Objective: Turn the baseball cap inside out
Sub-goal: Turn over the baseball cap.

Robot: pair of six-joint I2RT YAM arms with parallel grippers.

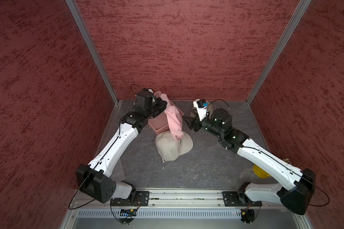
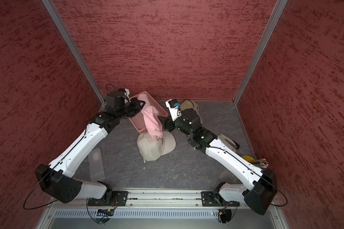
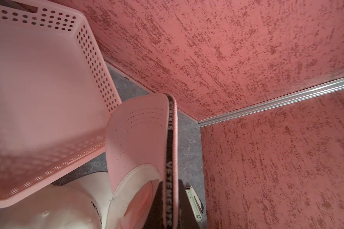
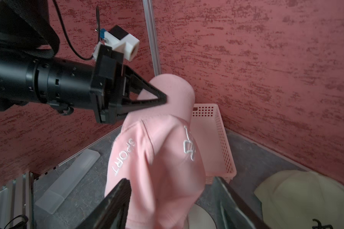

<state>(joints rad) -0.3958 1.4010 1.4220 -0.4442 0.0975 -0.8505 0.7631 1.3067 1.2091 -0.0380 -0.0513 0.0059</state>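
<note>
left end effector (image 4: 164, 99) pinching pink cap (image 4: 157, 154), right end effector (image 4: 170, 181) apparently open

White stitched capitals spell SPORT down the side panel of the pink baseball cap (image 4: 157, 162) in the right wrist view. The white embroidered emblem (image 4: 189, 146) on its front is too blurred to read. In the left wrist view, a black band (image 3: 170, 178) along that cap's edge carries VETEMENTS in white, and a repeat further along shows nearly the whole word, ETEMENTS. Near the middle of the frame in both top views, the dark lettering on the beige cap (image 1: 173, 147) (image 2: 155, 147) is too small to read. A black stitched mark on the cream cap (image 4: 306, 196) is cut off at the frame edge.
</note>
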